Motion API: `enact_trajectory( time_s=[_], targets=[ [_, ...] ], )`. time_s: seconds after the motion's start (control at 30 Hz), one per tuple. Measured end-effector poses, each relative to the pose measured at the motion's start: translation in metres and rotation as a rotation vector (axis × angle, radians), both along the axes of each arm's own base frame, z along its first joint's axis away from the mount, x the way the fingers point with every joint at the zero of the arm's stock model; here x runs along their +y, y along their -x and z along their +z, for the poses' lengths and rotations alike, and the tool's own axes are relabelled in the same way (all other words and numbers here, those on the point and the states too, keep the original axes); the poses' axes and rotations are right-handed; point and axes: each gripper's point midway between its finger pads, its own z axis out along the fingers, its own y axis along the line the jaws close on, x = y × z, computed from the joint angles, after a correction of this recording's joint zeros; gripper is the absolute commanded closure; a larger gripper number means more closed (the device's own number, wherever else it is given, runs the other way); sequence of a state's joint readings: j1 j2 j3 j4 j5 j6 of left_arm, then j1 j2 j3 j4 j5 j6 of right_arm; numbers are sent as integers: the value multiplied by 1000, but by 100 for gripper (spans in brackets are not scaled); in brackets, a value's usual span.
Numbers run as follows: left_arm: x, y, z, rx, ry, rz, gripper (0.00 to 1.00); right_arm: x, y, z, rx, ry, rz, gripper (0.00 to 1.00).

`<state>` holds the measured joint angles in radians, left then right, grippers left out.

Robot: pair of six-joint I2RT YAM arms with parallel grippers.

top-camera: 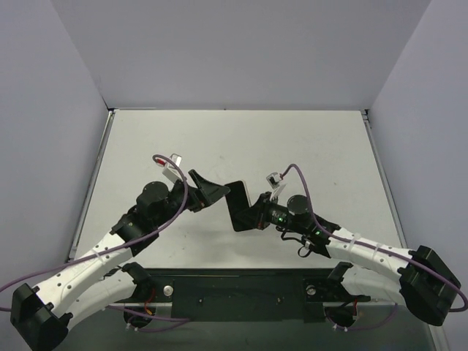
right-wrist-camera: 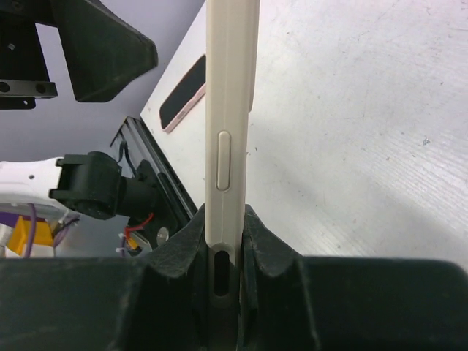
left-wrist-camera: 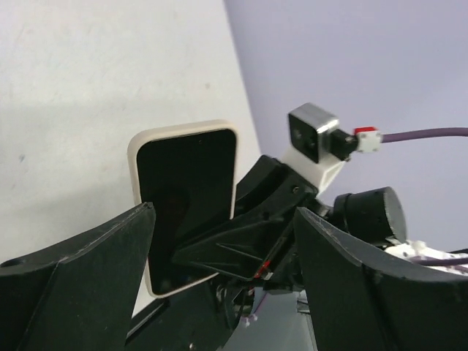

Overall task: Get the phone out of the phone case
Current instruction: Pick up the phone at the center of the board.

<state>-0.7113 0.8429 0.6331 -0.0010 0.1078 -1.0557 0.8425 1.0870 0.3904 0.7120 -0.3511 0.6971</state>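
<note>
Fingers [right-wrist-camera: 183, 248] of the right pincer [right-wrist-camera: 223, 245] press together on the low end of the case [right-wrist-camera: 228, 110], one on each flat side. That pinch holds the case up on its thin edge, off the table [top-camera: 292, 146], so the other arm can get at it. Inside the case sits the phone [left-wrist-camera: 190, 205], its dark glass ringed by the cream rim, so it is not out yet. Just past the right pincer's tips, on the glass side, hangs the left pincer [left-wrist-camera: 223, 219]. Its two fingers are spread wide and grip nothing. They face the phone, likely so they can close on it or push it. Next the left pincer probably must work the phone loose while the right one holds the case tight. Far behind both stands the wall [top-camera: 241, 51].
</note>
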Motion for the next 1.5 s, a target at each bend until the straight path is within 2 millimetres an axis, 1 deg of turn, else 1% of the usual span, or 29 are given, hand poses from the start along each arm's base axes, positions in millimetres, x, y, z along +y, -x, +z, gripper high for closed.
enact_trajectory(
  time_s=[0.03,0.07,0.1,0.2,0.3,0.37,0.4,0.47,0.53,0.6,0.63,0.67,0.7,0.77,0.87,1.03,1.17,1.2,1.23,1.3,1.33,1.37,1.4,1.43,1.47,1.5],
  targets=[
    [0,0,6,-24,21,0,13,-3,0,2,9,-13,-12,100],
    [-1,-1,14,-54,46,0,16,-6,1,6,22,-28,-18,100],
    [-2,-1,19,-80,69,-4,18,-7,2,13,26,-48,-19,100],
    [-7,1,25,-118,110,-33,25,-9,10,35,21,-113,6,100],
    [-10,5,25,-140,119,-65,24,-10,21,56,6,-154,49,100],
    [-9,6,27,-163,108,-71,20,-10,25,70,-6,-174,69,100],
    [-9,7,28,-177,103,-73,20,-10,27,76,-13,-186,76,100],
    [-9,10,36,-209,120,-90,20,-10,30,86,-23,-205,92,100],
    [-13,16,48,-259,162,-130,20,-8,32,95,-32,-233,107,100],
    [-20,23,60,-305,210,-192,22,-6,34,100,-27,-259,126,100],
    [-25,27,65,-324,229,-224,26,-4,35,103,-25,-274,137,100],
    [-29,30,66,-333,241,-259,28,-1,37,106,-21,-289,153,100],
    [-33,32,66,-333,245,-285,33,1,37,108,-12,-304,166,100],
    [-41,38,61,-321,254,-343,40,6,38,112,1,-326,190,100],
    [-47,42,59,-309,267,-389,43,9,42,114,14,-345,218,100],
    [-46,47,71,-347,297,-408,40,6,48,123,-10,-363,241,100],
    [-46,48,79,-360,308,-411,42,5,59,125,-51,-345,265,100],
    [-46,48,81,-361,313,-411,47,6,63,125,-57,-336,278,100],
    [-46,48,82,-361,318,-411,49,7,66,124,-64,-326,289,100],
    [-46,49,85,-362,332,-414,63,9,70,123,-66,-314,302,100],
    [-45,51,88,-368,341,-420,74,10,71,121,-64,-306,305,99],
    [-45,52,91,-372,350,-421,78,11,71,121,-62,-299,307,94],
    [-44,53,93,-373,357,-422,87,12,70,120,-60,-295,306,79],
    [-44,54,95,-386,361,-425,90,13,69,121,-57,-292,306,71],
    [-43,54,96,-392,363,-425,96,14,69,122,-54,-292,308,59],
    [-43,54,97,-399,364,-424,100,15,67,123,-56,-289,301,54]
  ],
)
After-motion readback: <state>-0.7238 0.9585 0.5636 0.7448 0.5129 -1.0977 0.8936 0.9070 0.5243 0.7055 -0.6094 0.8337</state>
